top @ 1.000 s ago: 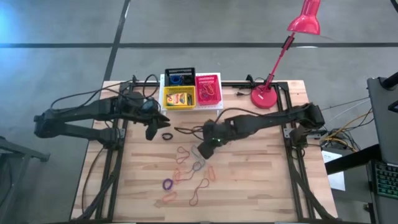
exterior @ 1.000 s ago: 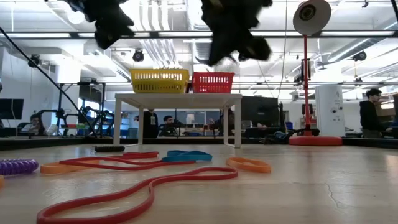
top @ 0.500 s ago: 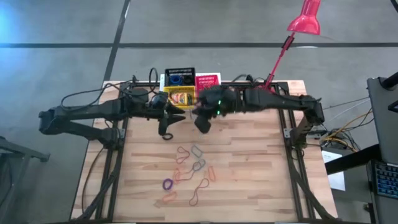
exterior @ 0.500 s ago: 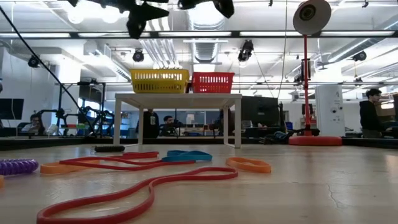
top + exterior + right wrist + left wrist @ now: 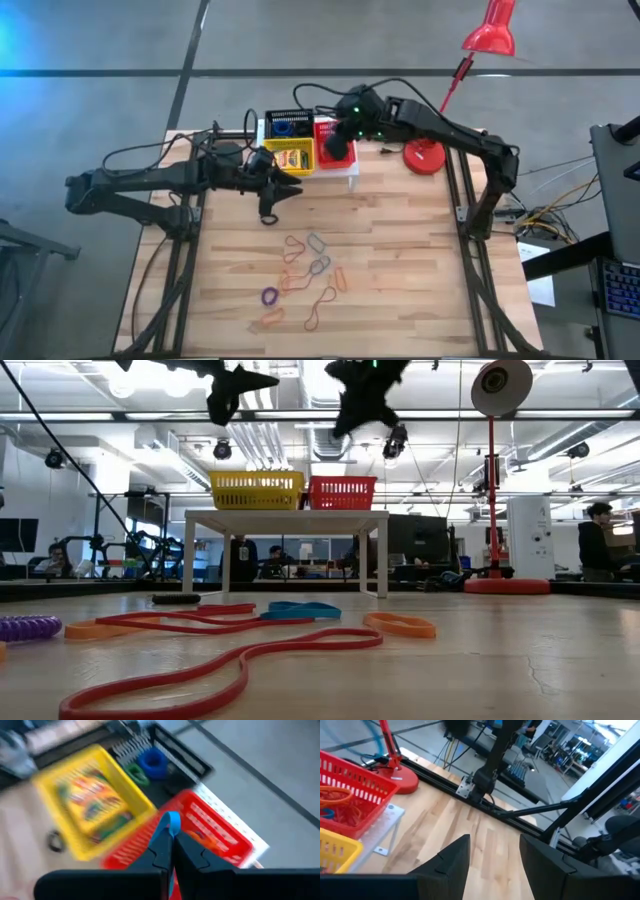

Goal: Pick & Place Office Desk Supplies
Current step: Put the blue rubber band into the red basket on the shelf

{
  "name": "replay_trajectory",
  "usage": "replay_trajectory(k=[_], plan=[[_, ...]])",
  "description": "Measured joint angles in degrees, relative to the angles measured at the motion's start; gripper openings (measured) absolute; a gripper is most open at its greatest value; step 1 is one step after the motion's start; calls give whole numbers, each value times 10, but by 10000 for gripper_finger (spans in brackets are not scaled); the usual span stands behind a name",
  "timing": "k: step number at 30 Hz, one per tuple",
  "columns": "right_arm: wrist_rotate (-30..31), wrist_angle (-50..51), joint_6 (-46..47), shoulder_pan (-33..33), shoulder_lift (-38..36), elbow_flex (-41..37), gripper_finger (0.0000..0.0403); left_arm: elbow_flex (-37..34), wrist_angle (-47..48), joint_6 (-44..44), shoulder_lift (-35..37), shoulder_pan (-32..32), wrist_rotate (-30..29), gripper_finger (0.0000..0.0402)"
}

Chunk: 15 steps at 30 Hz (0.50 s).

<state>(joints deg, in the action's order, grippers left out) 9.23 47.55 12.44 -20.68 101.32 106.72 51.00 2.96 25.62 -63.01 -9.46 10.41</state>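
Over the red basket point(image 5: 335, 141) at the table's far edge, we see the right gripper point(image 5: 169, 831) pinched on a blue band point(image 5: 172, 821). Left gripper point(image 5: 491, 851) hangs near the yellow basket point(image 5: 288, 156), fingers apart, empty; loose bands point(image 5: 305, 275) lie mid-table.

- Table point(image 5: 400, 260): pale wood planks, matt, visible grain.
- Red basket point(image 5: 220, 832) and yellow basket point(image 5: 107, 770): plastic mesh, slight sheen.
- Rubber-band loops point(image 5: 230, 645): smooth, matt rubber.
- Desk lamp point(image 5: 480, 35): glossy red.
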Motion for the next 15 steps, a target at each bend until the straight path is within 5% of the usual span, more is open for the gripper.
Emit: replay_trajectory(k=[15], plan=[[-49,-38,-14,-63,31,-84,35,1,58,88,0,81,-80,177]])
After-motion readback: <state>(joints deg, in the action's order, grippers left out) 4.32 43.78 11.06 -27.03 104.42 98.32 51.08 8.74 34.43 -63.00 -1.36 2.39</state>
